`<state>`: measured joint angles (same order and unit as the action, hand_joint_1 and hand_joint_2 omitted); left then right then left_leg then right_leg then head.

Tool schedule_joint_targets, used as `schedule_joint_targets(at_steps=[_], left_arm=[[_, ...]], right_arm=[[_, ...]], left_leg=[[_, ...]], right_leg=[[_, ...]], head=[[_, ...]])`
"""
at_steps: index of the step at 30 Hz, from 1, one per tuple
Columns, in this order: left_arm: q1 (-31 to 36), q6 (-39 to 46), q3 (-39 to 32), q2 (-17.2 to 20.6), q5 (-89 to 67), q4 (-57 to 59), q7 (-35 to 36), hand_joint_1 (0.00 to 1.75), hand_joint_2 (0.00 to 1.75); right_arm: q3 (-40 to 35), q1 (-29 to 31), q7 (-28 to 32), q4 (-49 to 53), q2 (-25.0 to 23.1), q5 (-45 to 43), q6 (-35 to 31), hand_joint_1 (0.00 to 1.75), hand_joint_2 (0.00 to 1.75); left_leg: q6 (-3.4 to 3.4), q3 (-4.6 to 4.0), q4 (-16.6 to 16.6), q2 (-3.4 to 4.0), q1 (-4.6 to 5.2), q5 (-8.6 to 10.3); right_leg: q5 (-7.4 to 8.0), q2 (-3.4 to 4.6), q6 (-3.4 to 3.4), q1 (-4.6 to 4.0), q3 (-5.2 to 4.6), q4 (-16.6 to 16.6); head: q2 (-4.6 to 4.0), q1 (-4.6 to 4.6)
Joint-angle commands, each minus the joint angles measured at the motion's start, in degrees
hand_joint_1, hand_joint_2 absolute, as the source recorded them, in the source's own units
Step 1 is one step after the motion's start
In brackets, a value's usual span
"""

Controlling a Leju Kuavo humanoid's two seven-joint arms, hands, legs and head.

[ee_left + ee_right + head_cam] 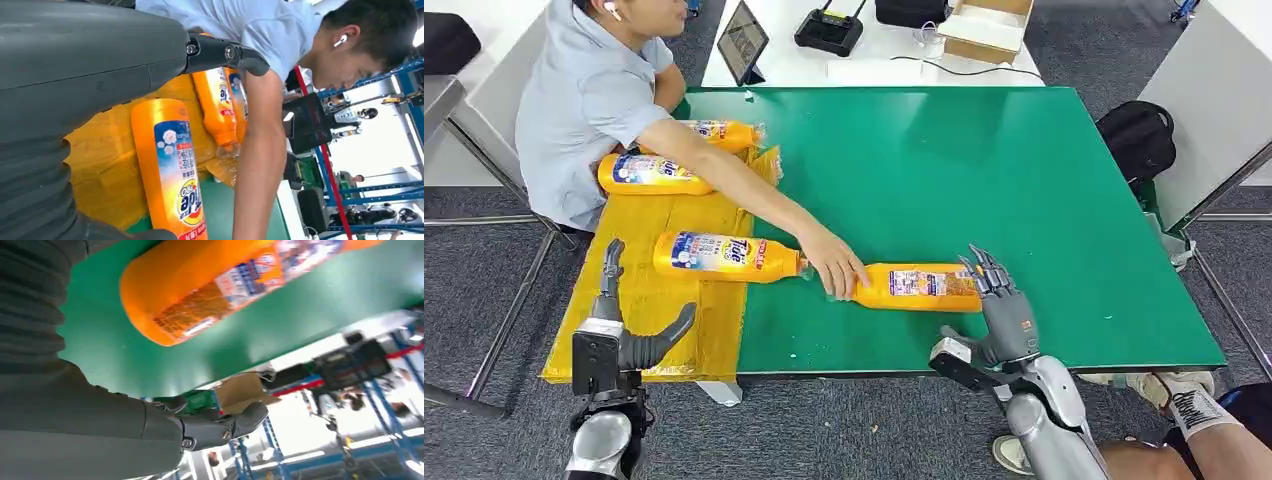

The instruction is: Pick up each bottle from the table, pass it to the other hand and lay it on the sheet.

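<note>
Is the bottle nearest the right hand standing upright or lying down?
Lying down: the bottle rests lengthwise on the green table, a person's hand at its neck.

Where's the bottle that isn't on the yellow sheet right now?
In the head view the bottle lies on its side on the green table, near the front edge, between a person's hand and the right hand.

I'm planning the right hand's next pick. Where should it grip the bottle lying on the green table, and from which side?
Judging by its pose, grip the bottle around its wide labelled body near the base, coming down from above with the right hand. It lies flat, base toward that hand, and a person's hand covers the cap end.
</note>
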<state>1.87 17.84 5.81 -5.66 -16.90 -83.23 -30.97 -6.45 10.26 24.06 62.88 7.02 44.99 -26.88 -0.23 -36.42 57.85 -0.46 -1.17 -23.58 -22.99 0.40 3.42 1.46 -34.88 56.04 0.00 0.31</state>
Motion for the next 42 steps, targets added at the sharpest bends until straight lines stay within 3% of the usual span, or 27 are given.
schedule_joint_targets(at_steps=[1,7,13,21,35,42], left_arm=[[2.8,-1.2,1.3,-0.4,0.1,2.5,1.3,0.0,1.75],[6.8,-3.0,2.8,-0.3,1.0,7.3,1.7,0.0,1.75],[11.1,-5.7,2.9,-0.4,4.8,13.4,2.5,0.0,1.75],[14.1,-7.9,3.0,0.1,7.2,17.5,3.0,0.0,1.75],[14.4,-9.0,3.1,0.2,8.3,19.2,3.1,0.0,1.75],[12.1,-10.1,2.6,1.4,9.1,16.2,3.7,0.0,1.75]], right_arm=[[0.5,9.7,-3.5,-14.0,1.6,5.5,2.8,0.0,1.75],[-1.2,21.8,-2.4,-30.2,-0.3,5.1,6.3,0.0,1.75],[-3.2,28.2,-1.9,-37.0,-3.7,4.1,8.1,0.0,1.75],[-6.1,31.7,-3.0,-40.4,-5.3,5.4,10.9,0.0,1.75],[-7.2,31.3,-2.6,-42.0,-5.8,5.2,13.5,0.0,1.75],[-12.6,32.9,-10.1,-43.0,-5.2,11.3,11.9,0.0,1.75]], left_leg=[[0.11,0.31,0.0,0.14,0.0,-0.13],[0.09,0.26,0.0,0.26,0.07,-0.05],[0.15,0.28,0.0,0.31,0.08,0.04],[0.16,0.27,0.0,0.13,0.05,0.03],[0.16,0.36,0.0,0.07,0.02,-0.02],[0.17,0.34,0.0,0.17,0.06,-0.05]], right_leg=[[-0.06,0.06,-0.14,-0.05,0.31,0.0],[0.04,0.18,-0.16,0.02,0.2,0.0],[0.09,0.23,-0.13,0.02,0.19,0.0],[0.01,0.05,-0.09,0.01,0.25,0.0],[-0.04,-0.03,-0.16,-0.04,0.39,0.0],[-0.05,0.08,-0.14,0.0,0.32,0.0]], head=[[0.0,0.0],[0.0,0.0],[0.0,0.0],[0.0,0.0],[0.0,0.0],[0.0,0.0]])
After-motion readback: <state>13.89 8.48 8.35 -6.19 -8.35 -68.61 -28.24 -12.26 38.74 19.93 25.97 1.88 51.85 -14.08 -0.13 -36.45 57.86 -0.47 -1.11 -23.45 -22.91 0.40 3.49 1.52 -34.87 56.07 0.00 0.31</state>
